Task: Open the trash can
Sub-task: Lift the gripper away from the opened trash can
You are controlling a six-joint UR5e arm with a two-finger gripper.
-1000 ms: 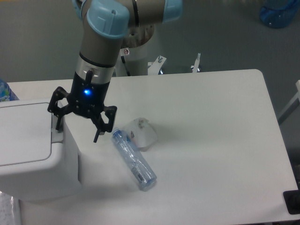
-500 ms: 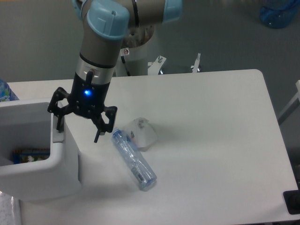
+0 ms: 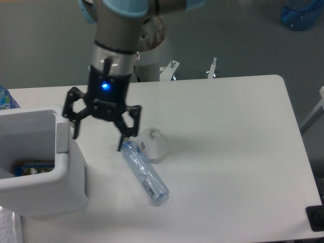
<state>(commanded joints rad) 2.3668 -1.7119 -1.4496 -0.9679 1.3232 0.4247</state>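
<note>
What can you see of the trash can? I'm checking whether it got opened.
The trash can is a boxy white plastic bin with rounded corners, upright at the table's left edge and partly cropped. Its top is open, no lid panel showing, and a colourful packet lies inside. The open gripper hangs beside its right rim, apparently not touching.

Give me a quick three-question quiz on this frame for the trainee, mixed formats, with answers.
1. True or false: the trash can has its lid shut flat over the top.
2. Which thing lies nearest the gripper? A) the clear plastic bottle B) the blue jug off the table C) the black object at the table's corner
3. Fill in: the gripper's jaws are ____, holding nothing.

Key
1. False: the top is open and a colourful item shows inside.
2. A: its upper end lies just beneath one fingertip.
3. open
</note>
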